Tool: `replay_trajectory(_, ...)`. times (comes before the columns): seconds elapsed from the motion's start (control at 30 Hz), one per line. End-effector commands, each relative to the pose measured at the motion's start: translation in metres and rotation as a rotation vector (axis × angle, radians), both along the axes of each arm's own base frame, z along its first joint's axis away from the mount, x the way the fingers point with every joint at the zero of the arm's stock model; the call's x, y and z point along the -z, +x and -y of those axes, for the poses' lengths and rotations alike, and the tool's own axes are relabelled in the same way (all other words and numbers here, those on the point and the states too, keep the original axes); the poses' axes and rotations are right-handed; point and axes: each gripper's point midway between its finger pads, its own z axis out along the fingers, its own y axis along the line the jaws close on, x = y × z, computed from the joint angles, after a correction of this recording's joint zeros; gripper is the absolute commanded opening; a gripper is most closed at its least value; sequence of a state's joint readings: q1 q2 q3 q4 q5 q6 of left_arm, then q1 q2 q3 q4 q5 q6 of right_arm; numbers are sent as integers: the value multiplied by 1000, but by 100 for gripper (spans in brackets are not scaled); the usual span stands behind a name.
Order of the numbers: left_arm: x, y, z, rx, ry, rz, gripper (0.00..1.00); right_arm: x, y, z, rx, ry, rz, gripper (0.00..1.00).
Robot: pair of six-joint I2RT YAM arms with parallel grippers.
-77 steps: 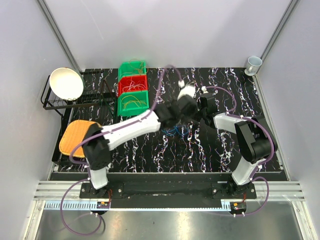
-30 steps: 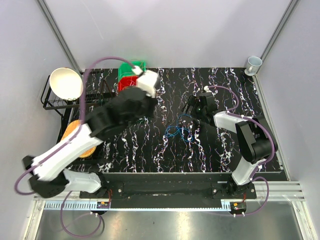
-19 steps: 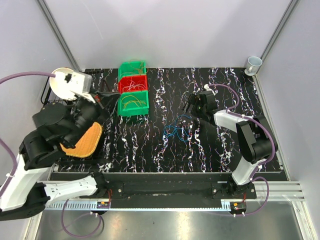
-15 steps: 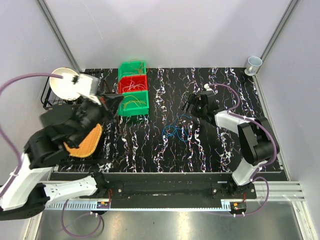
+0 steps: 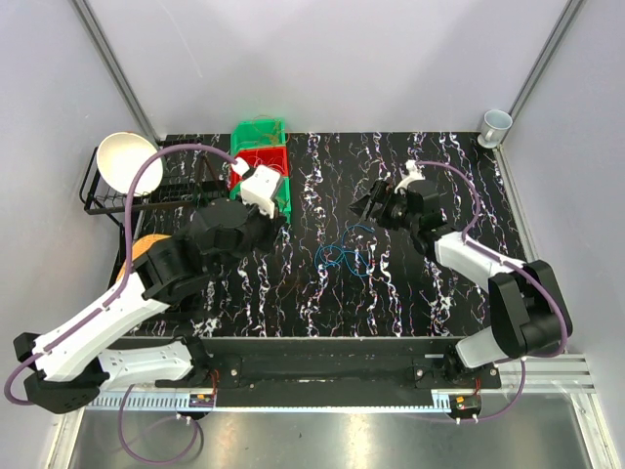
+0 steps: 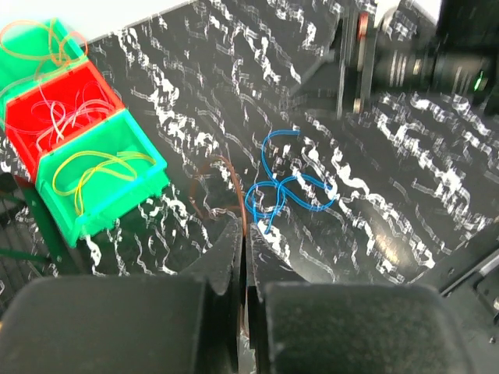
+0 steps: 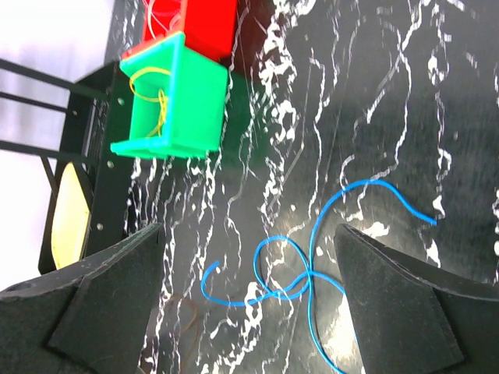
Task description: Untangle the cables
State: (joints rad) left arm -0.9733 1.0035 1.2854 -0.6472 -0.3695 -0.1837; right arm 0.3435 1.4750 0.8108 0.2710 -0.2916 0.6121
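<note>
The left gripper (image 6: 243, 234) has swung back from the far left; closed tight, it pinches one thin brown cable (image 6: 218, 183). One blue tangle (image 6: 284, 187) lies just ahead, below the wide-open, empty right gripper (image 7: 249, 234). Three bins (image 6: 101, 195) sit ahead-left.

Bowl (image 5: 127, 161): white, on black wire rack (image 5: 109, 207), far left.
Cup (image 5: 495, 125): far right corner.
Surface (image 5: 322, 303): black, white-veined.
Bins (image 6: 125, 204): green, red, green row.

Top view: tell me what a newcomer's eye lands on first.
A tangle of blue cables lies in the middle of the black marbled table. Bright green and red bins stand out at the back, left of centre. Between them and the tangle, the left hand is shut on a brown cable loop.
</note>
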Motion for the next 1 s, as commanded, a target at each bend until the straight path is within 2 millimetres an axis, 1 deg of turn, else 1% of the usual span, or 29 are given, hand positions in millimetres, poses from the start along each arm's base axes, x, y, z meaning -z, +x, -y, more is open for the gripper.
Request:
replay_trajectory(0.0,-40,8,7,-14,-136,77,0,-20,-5,0,-21,27,54,94)
replay_trajectory(0.03,-37,9,7,-28,-145,65,0,-19,-7,0,-21,25,51,94)
replay_trajectory(0.1,-22,10,7,-52,-129,24,0,-21,-8,1,-21,26,58,94)
replay_trajectory(0.13,-15,10,6,-80,-149,-12,0,-22,-8,1,-22,24,60,94)
replay_trajectory(0.17,2,9,5,-97,-135,-48,0,-20,-9,1,-23,16,60,95)
replay_trajectory(0.2,14,6,1,-116,-130,-82,0,-19,-9,2,-24,10,61,95)
replay_trajectory(0.23,25,3,1,-147,-160,-131,0,-16,-10,3,-26,3,52,94)
replay_trajectory(0.27,51,0,-1,-161,-137,-180,0,-15,-10,4,-22,-5,54,94)
replay_trajectory(0.33,75,-10,5,-151,-166,-263,0,-13,-10,3,-26,-5,54,95)
replay_trajectory(0.37,100,-14,6,-153,-138,-308,0,-10,-10,2,-33,2,45,95)
replay_trajectory(0.43,121,-17,10,-160,-139,-362,0,-13,-10,-3,-51,19,54,94)
replay_trajectory(0.47,135,-19,9,-170,-118,-385,0,-10,-11,-6,-67,30,45,94)
replay_trajectory(0.6,154,-10,3,-233,-68,-383,0,-9,-14,-13,-108,54,44,94)
replay_trajectory(0.67,157,-7,1,-258,-59,-383,0,-8,-15,-11,-106,48,46,94)
replay_trajectory(0.77,172,-6,-2,-284,-32,-408,0,-7,-15,-9,-99,35,44,94)
replay_trajectory(0.87,192,-1,0,-303,-15,-428,0,-4,-15,-10,-104,37,38,94)
replay_trajectory(0.9,196,1,0,-307,-3,-431,0,-4,-14,-11,-105,41,39,94)
replay_trajectory(0.93,195,5,2,-311,-2,-429,0,-2,-14,-13,-113,46,33,95)
replay_trajectory(0.97,201,7,3,-319,25,-436,0,-1,-14,-13,-117,48,30,94)
